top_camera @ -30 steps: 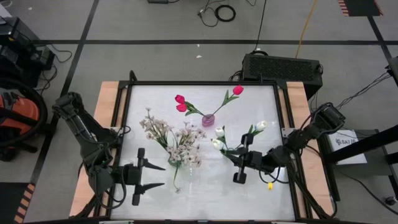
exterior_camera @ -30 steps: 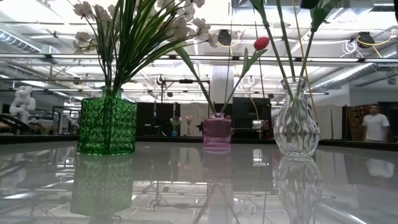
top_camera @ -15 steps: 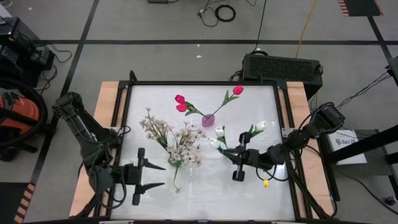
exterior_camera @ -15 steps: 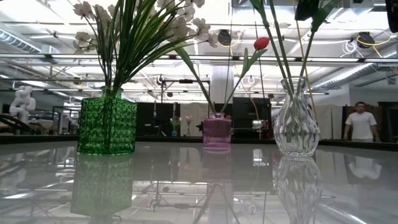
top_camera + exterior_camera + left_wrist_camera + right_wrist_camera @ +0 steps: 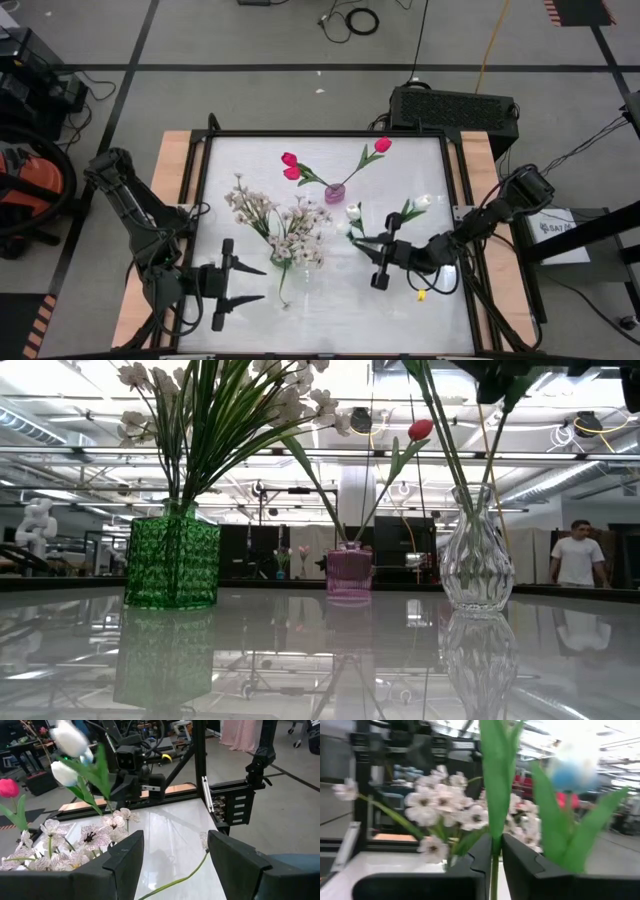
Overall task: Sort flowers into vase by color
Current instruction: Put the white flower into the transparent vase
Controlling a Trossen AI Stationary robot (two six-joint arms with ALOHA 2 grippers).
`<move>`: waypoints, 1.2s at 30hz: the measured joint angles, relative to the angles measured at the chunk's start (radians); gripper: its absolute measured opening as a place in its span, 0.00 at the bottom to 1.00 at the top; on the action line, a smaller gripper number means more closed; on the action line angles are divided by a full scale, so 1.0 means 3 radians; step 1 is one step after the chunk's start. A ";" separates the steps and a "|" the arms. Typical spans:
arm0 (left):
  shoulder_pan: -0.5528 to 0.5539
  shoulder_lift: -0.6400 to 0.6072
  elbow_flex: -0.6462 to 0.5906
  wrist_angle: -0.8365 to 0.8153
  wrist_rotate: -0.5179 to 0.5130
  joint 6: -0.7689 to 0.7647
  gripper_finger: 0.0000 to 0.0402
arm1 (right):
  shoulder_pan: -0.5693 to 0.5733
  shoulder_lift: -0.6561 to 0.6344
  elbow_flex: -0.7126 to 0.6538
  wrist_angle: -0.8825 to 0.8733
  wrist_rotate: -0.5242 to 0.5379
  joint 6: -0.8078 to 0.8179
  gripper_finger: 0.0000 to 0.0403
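Nearing completion: pink-red tulips (image 5: 290, 165) in pink vase (image 5: 334, 192), cream blossoms (image 5: 285, 228) in green vase (image 5: 171, 563). Right tool (image 5: 380, 262) pinching white tulip stem (image 5: 493, 805) over clear vase (image 5: 476, 565); left tool (image 5: 238, 282) spread, idle.

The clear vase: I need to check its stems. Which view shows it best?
The low view: the clear vase stands whole, side-on, stems inside. The high view shows it mostly hidden under the right tool. The wrist views miss it.
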 joint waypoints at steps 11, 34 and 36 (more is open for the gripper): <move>0.0001 0.0000 0.0000 -0.0023 0.0001 0.0004 0.57 | 0.0062 -0.0038 0.0000 -0.0328 0.0427 0.0018 0.26; 0.0010 -0.0002 0.0000 -0.0074 -0.0008 0.0003 0.57 | 0.0409 -0.0303 0.0475 -0.0585 0.0252 -0.0070 0.48; 0.0000 -0.0019 0.0000 -0.0076 -0.0100 -0.0007 0.57 | 0.0471 -0.0303 0.0655 -0.0823 0.0254 -0.0090 0.48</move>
